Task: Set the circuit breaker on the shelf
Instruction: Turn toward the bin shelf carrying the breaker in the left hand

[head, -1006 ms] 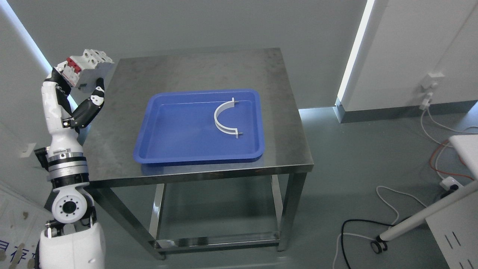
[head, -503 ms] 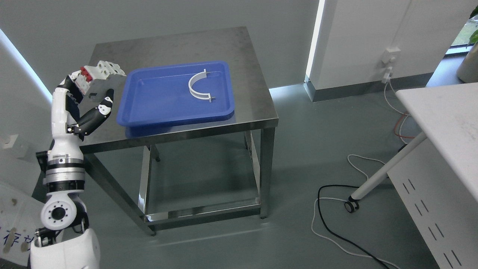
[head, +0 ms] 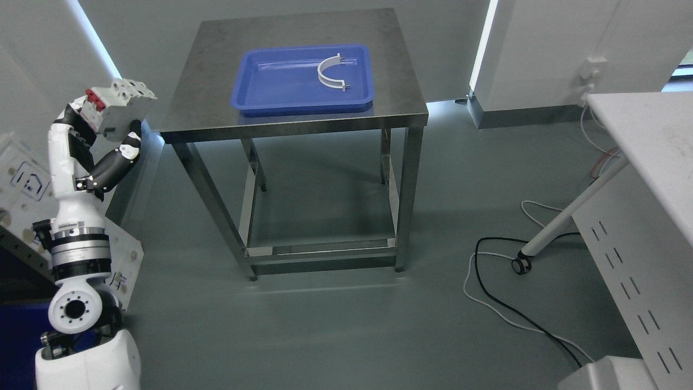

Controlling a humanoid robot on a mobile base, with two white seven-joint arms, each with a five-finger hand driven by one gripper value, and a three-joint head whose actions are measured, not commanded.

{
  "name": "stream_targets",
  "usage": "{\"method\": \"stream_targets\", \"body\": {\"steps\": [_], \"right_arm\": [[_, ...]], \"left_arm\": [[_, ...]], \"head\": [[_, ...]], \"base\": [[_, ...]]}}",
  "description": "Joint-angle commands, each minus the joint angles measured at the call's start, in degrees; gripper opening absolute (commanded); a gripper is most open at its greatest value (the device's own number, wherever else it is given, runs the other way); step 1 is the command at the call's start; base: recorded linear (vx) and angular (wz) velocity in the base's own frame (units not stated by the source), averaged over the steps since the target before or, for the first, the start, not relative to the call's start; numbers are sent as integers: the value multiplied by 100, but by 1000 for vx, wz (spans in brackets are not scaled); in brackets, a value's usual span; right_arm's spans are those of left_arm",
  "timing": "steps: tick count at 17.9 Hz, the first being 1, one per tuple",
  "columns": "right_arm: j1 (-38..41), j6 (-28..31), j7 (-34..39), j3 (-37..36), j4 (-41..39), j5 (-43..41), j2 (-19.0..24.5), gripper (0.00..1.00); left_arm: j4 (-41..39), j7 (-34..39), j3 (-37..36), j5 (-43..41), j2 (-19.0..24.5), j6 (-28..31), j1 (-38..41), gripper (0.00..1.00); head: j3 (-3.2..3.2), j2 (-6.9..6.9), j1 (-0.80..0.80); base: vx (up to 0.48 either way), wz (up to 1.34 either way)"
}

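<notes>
My left hand point(head: 103, 130) is raised at the left of the head view, shut on a white circuit breaker point(head: 116, 105) with red switches. The breaker is held up in the air, left of the steel table point(head: 216, 103) and clear of it. A perforated white shelf panel point(head: 24, 179) shows partly behind my left arm at the left edge. My right arm does not show.
A blue tray point(head: 270, 81) with a white curved bracket point(head: 330, 73) lies on the steel table. A white desk point(head: 644, 141) with a wheeled leg point(head: 522, 265) stands at the right. Cables point(head: 503, 303) trail over the floor. A blue bin point(head: 19, 336) sits at the lower left.
The whole view has shifted: the camera has backed away and turned, so the table looks farther and higher. My left hand keeps the breaker, now off the table's left side.
</notes>
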Motion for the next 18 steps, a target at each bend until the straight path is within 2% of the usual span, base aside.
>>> {"method": "stream_targets", "body": {"steps": [1, 4, 11, 14, 16, 18], "right_arm": [[-1, 178, -4, 114, 0, 0, -100, 100], [-1, 178, -4, 114, 0, 0, -100, 100], [-1, 178, -4, 114, 0, 0, -100, 100], [-1, 178, -4, 114, 0, 0, -100, 100], [-1, 178, -12, 114, 0, 0, -100, 100], [-1, 169, -12, 114, 0, 0, -100, 100]], "left_arm": [[-83, -151, -53, 8, 85, -7, -194, 15], [-83, -133, -281, -1, 85, -42, -422, 16], [-92, -387, -237, -1, 116, -60, -809, 16], [-57, -862, -229, -18, 598, 71, -906, 16], [13, -968, -246, -27, 985, 448, -933, 16], [372, -1300, -325, -19, 1660, 467, -959, 16]], "head": [[0, 0, 0], [0, 0, 0], [0, 0, 0], [0, 0, 0], [0, 0, 0], [0, 0, 0]], "base": [[-332, 358], [-319, 502], [-225, 956], [-127, 1330], [-59, 1300], [-11, 1154]]}}
